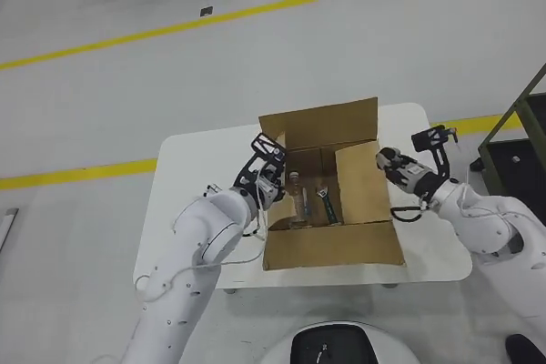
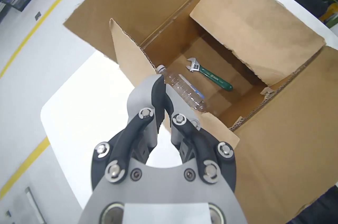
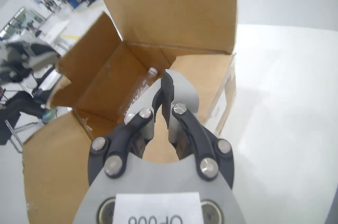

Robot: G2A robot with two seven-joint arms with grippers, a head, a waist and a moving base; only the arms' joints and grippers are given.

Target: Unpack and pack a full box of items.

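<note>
An open cardboard box stands in the middle of the white table with its far flap raised. On its floor lie a clear plastic bottle and a green-handled wrench; the top view shows the bottle beside the wrench. My left gripper is shut at the upper edge of the box's left side flap; from above, this left gripper is at the box's left wall. My right gripper is shut just over the right side flap, which leans inward; I cannot tell whether either pinches cardboard.
Bare tabletop lies to the left of the box and to its right. A dark green metal rack stands off the table's right side. Yellow lines run across the floor behind.
</note>
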